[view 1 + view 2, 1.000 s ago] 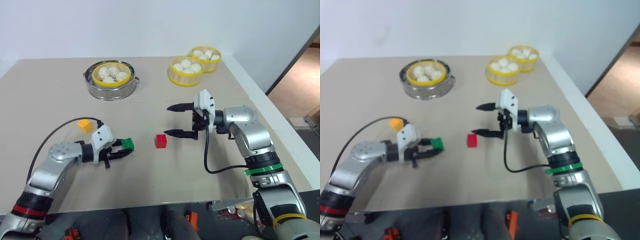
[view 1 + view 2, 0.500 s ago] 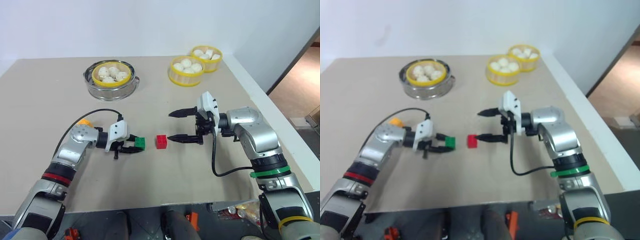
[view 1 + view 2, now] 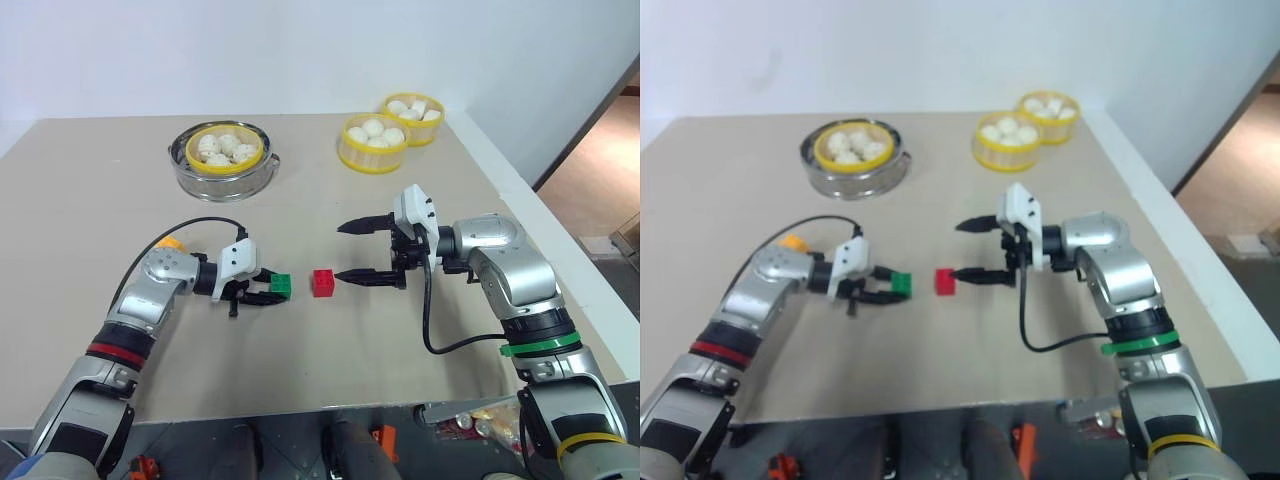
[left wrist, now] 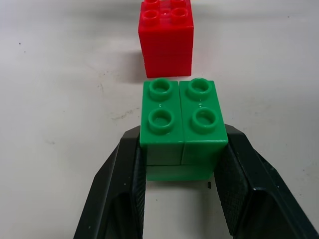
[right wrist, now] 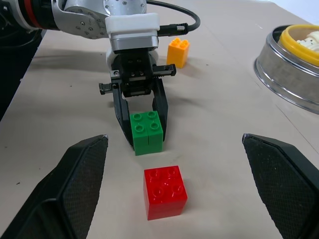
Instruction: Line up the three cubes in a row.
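While the left gripper (image 4: pixel 179 169) has carried the green cube (image 4: pixel 180 122) up beside the red cube (image 4: pixel 166 37), its jaws, seemingly just slackening, flank it; right gripper (image 5: pixel 177 191) gapes wide, empty; orange cube (image 5: pixel 178 51) waits behind.

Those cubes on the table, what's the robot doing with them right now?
The left gripper has its fingers around the green cube, which sits on the table just short of the red cube, with a small gap between them. The right gripper hovers open on the red cube's other side. The orange cube lies apart, behind the left arm, not in the row yet.
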Robot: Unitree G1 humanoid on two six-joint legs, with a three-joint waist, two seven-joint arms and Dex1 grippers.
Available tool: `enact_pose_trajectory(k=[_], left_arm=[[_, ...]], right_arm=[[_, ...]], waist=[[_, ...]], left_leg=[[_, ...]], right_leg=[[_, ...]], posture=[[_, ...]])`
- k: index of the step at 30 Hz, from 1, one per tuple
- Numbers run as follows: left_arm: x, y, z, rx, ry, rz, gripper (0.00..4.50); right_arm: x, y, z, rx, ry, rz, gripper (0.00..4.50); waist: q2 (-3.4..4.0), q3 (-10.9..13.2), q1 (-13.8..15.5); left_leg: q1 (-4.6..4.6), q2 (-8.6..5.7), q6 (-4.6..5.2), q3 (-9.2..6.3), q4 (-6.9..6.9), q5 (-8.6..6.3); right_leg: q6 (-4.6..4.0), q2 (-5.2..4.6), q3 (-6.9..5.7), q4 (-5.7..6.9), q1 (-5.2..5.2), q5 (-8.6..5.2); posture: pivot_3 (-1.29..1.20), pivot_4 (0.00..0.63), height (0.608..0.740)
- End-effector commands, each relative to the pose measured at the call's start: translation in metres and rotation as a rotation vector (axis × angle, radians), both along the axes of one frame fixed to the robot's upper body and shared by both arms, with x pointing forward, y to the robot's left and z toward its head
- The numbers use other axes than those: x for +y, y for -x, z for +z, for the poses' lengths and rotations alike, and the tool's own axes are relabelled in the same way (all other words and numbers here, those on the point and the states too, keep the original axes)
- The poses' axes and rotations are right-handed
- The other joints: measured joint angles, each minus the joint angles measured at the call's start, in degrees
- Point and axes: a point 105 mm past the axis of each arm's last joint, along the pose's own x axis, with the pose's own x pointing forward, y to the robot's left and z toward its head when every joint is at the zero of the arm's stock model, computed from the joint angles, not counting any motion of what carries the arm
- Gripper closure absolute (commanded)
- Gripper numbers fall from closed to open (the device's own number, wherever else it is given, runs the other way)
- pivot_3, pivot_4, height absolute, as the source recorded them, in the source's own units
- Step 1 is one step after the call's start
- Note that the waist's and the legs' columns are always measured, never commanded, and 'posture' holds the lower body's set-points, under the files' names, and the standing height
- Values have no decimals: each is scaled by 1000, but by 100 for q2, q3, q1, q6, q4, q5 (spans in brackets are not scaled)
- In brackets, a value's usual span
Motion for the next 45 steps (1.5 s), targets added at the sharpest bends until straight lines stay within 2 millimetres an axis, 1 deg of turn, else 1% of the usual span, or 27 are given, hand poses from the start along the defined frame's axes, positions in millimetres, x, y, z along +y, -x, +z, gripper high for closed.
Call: enact_pose_trajectory(k=[1, 2, 5, 6, 11, 14, 16, 18, 20, 21, 22, 24, 26, 28, 30, 32, 35, 36, 38, 41, 43, 45], left_arm=[[4, 5, -5, 13, -38, -15, 1475], [5, 5, -5, 10, -42, -17, 1233], [6, 6, 0, -9, -53, -25, 179], [6, 8, 3, -11, -58, -31, 85], [10, 13, 26, -59, -56, -35, 85], [20, 20, 61, -49, 17, 5, 85], [27, 28, 78, -18, 68, 17, 85], [42, 23, 92, -8, 113, 103, 85], [60, 12, 105, -22, 167, 226, 85], [73, 7, 111, -51, 190, 302, 85], [82, 4, 115, -70, 206, 351, 85], [109, -5, 121, -131, 245, 511, 85], [133, -12, 115, -144, 240, 635, 85], [149, -15, 108, -141, 205, 697, 85], [159, -19, 104, -159, 173, 732, 85], [166, -24, 99, -127, 176, 769, 85], [172, -33, 98, -127, 197, 813, 85], [173, -35, 95, -124, 181, 823, 85], [174, -38, 90, -108, 169, 845, 85], [178, -39, 75, -78, 123, 877, 85], [177, -39, 70, -66, 118, 885, 85], [173, -39, 66, -43, 141, 880, 85]], right_arm=[[0, 1, 9, -45, -10, 6, 0], [0, 1, 9, -45, -10, 6, 0], [0, 1, 9, -47, -10, 7, 0], [1, 1, 9, -48, -10, 8, 0], [2, 2, 12, -53, -20, 7, 0], [5, 6, 26, -23, -87, 15, 0], [6, 9, 33, -13, -115, 17, 0], [7, 10, 35, -14, -124, 15, 0], [7, 10, 35, -20, -125, 11, 0], [7, 10, 35, -21, -126, 7, 0], [7, 10, 34, -21, -127, 4, 0], [6, 10, 32, -21, -127, 0, 0], [6, 10, 30, -22, -123, -1, 0], [7, 10, 29, -23, -118, 1, 0], [6, 9, 27, -23, -112, 3, 0], [6, 8, 25, -29, -98, 5, 0], [6, 6, 25, -40, -93, 2, 0], [6, 5, 25, -43, -91, 0, 0], [6, 4, 26, -48, -90, -4, 0], [4, 5, 24, -53, -79, -9, 0], [3, 5, 23, -52, -72, -14, 0], [2, 6, 21, -53, -64, -17, 0]], waist=[[0, 0, -11], [0, 0, -9], [0, 0, -8], [0, 0, -8], [0, 1, -9], [-4, 5, -17], [-5, 6, -30], [-4, 6, -26], [-4, 6, -25], [-4, 6, -25], [-4, 6, -26], [-4, 6, -26], [-4, 6, -25], [-4, 6, -25], [-4, 6, -14], [-5, 6, -8], [-6, 5, 8], [-6, 5, 7], [-6, 5, 6], [-6, 5, 5], [-6, 5, 4], [-6, 5, 3]], left_leg=[[-1, 0, 0, 2, 0, 0], [-1, 1, 0, 1, 0, 0], [-1, 1, 0, 0, 0, 0], [-1, 1, 0, 1, -1, 0], [-3, 3, 0, 0, -3, 0], [-3, 4, 0, 0, -2, 0], [-5, 9, 0, 1, -2, 0], [-1, 10, 0, -2, -3, 0], [2, 10, 0, -5, -3, 0], [2, 11, 0, -6, -2, 0], [2, 11, 0, -6, -2, 0], [2, 11, 0, -4, -1, 0], [2, 12, 0, -3, -2, 0], [1, 12, 0, -3, -4, 0], [1, 11, 0, -2, -6, 0], [0, 12, -1, -2, -5, 0], [-3, 11, -1, -2, -2, 0], [-4, 11, -2, -2, -2, 0], [-3, 11, -2, 1, -1, 0], [-3, 11, -3, 2, -3, 0], [-4, 12, -3, 0, -4, 0], [-4, 13, -3, 0, -5, 0]], right_leg=[[-1, 2, 5, 2, -3, 1], [-1, 2, 5, 3, -3, 0], [-3, 2, 3, 4, -3, -1], [-3, 3, 4, 4, -3, -2], [-5, 5, 4, 6, -7, -3], [-6, 5, 4, 9, -8, -3], [-6, 8, 7, 13, -12, -3], [-9, 9, 4, 14, -10, -5], [-11, 10, -2, 14, -7, -6], [-11, 11, -2, 14, -7, -6], [-12, 11, -2, 14, -7, -5], [-12, 11, -1, 14, -8, -5], [-12, 11, -1, 14, -8, -5], [-13, 11, -1, 13, -9, -6], [-13, 10, -2, 13, -10, -8], [-14, 10, -3, 13, -10, -8], [-15, 8, -6, 14, -9, -8], [-14, 8, -6, 13, -10, -7], [-13, 7, -4, 13, -9, -7], [-13, 7, -3, 13, -10, -7], [-15, 9, -4, 14, -11, -8], [-16, 10, -4, 14, -12, -8]], posture=[[0, 150, 740], [0, 150, 740], [0, 150, 740], [0, 150, 740], [0, 150, 740], [0, 150, 740], [0, 150, 740], [0, 150, 740], [0, 150, 740], [0, 150, 740], [0, 150, 740], [0, 150, 740], [0, 150, 740], [0, 150, 740], [0, 150, 740], [0, 150, 740], [0, 150, 740], [0, 150, 740], [0, 150, 740], [0, 150, 740], [0, 150, 740], [0, 150, 740]])
